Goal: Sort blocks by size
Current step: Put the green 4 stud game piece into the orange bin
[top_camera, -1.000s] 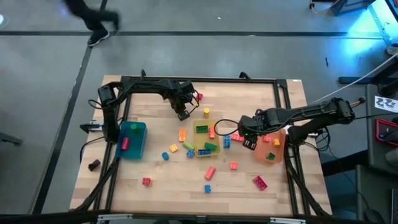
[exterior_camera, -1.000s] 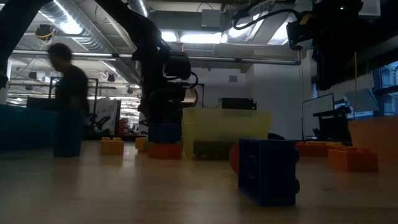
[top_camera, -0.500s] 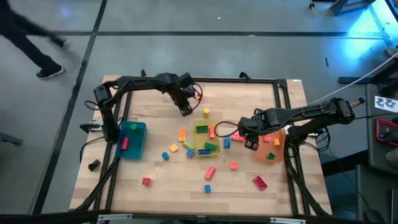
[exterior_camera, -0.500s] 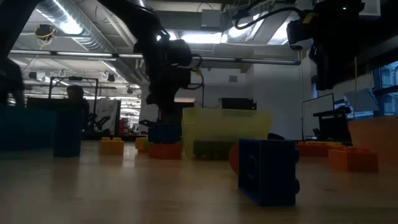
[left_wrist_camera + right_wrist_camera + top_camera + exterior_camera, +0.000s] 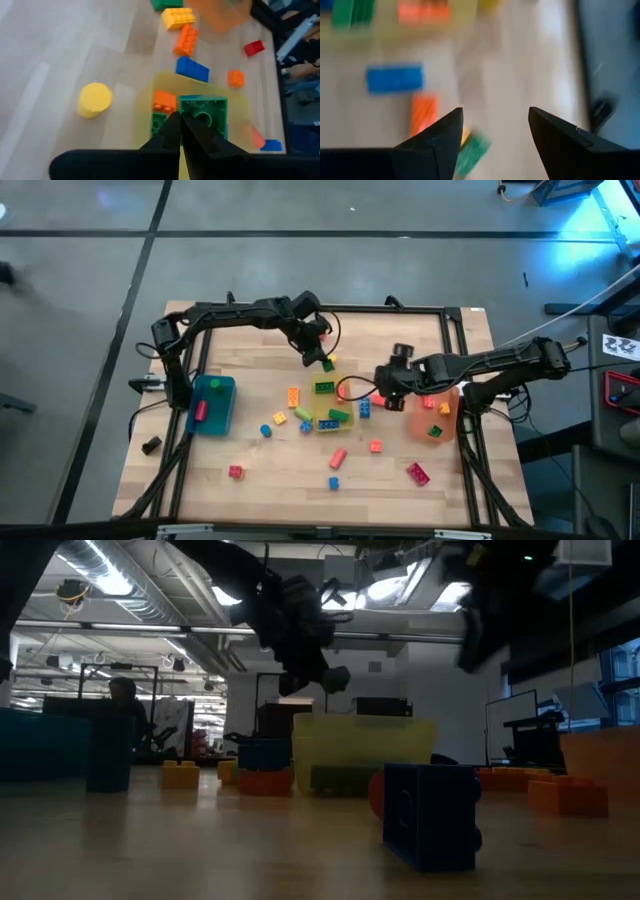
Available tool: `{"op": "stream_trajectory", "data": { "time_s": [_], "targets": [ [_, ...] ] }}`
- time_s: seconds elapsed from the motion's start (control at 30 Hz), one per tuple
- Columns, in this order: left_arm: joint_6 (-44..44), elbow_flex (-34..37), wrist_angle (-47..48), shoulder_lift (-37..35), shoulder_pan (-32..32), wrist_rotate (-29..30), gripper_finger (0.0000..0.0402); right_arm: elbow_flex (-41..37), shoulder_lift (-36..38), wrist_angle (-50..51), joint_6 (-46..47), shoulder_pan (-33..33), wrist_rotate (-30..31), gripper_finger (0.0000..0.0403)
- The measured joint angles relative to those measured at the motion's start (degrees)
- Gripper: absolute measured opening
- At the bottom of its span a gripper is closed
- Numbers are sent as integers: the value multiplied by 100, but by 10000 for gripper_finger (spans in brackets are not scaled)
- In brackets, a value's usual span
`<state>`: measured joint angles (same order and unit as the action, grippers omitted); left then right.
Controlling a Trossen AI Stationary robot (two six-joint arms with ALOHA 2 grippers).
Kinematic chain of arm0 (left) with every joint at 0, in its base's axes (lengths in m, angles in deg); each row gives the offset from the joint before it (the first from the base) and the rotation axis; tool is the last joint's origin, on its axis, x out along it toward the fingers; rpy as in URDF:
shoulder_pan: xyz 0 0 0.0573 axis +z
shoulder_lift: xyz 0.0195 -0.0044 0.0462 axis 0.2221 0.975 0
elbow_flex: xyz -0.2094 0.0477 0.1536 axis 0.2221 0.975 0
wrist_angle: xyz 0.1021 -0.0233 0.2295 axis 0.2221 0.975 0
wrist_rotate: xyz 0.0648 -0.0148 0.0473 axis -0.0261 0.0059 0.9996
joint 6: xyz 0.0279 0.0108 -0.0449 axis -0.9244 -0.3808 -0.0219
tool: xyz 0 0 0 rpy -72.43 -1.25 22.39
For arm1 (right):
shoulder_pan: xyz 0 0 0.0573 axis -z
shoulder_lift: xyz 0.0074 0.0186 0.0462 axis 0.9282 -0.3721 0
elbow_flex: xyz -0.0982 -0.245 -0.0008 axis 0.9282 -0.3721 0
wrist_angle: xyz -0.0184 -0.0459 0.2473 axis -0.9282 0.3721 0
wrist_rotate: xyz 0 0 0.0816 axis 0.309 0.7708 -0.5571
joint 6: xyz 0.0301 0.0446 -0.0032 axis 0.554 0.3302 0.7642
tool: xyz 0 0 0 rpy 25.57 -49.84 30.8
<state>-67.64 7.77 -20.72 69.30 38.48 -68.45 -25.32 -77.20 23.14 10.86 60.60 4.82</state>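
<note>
My left gripper (image 5: 321, 359) is shut on a green block (image 5: 202, 111) and holds it in the air above the far end of the yellow bin (image 5: 345, 406); the low view shows the block (image 5: 336, 678) well above the bin's rim. A yellow round block (image 5: 94, 99) stands on the table beside it. My right gripper (image 5: 384, 385) hovers open, nothing between its fingers (image 5: 437, 142), over loose blue, orange and green blocks between the yellow bin and the orange bin (image 5: 440, 420). Several blocks lie in the yellow bin. My left gripper pinches the green block by its near edge (image 5: 186, 111) with just the fingertips (image 5: 172, 127). The fingers slant down from the table's far left. The block hangs lifted clear, its hollow underside turned to the wrist camera, above the yellow bin.
A blue bin (image 5: 212, 405) with a pink and a green block stands at the left. Loose blocks lie on the near half of the table: red (image 5: 235, 472), blue (image 5: 266, 430), orange (image 5: 293, 395), pink (image 5: 417, 473). A black frame edges the table.
My left gripper has risen from the table and gone toward the right edge, over the yellow bin's far end, tipping up as it went; the green block has come up with it, clear of the table. My right gripper has rolled at the wrist and shifted slightly toward the far edge.
</note>
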Motion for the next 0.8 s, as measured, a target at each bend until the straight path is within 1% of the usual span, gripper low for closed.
{"op": "stream_trajectory", "data": {
  "time_s": [0.07, 0.13, 0.2, 0.3, 0.4, 0.5, 0.63, 0.8],
  "targets": [
    [15, 0, -50, 0, -62, -10, 0, 0, 0, -713, -706, 0, 338, 227],
    [17, 0, -57, 2, -116, -13, 0, 0, 0, -1451, -1372, 2, 404, 227],
    [17, 0, -76, 2, -165, -19, 0, 0, 0, -2080, -1888, 4, 281, 227],
    [19, 0, -174, 2, -215, -21, 0, 2, 0, -2654, -2586, 4, -147, 227],
    [29, 0, -377, 2, -254, -54, 0, 2, 0, -2984, -3174, 4, -578, 227],
    [162, 0, -658, 4, -275, -351, 0, 2, 0, -3229, -3560, 4, -812, 227],
    [373, 0, -1085, 4, -277, -899, 0, 2, 0, -3443, -4088, 4, -953, 227],
    [663, 0, -1525, 4, -279, -1405, 0, 2, 0, -3521, -4820, 4, -1081, 227]
  ]
}}
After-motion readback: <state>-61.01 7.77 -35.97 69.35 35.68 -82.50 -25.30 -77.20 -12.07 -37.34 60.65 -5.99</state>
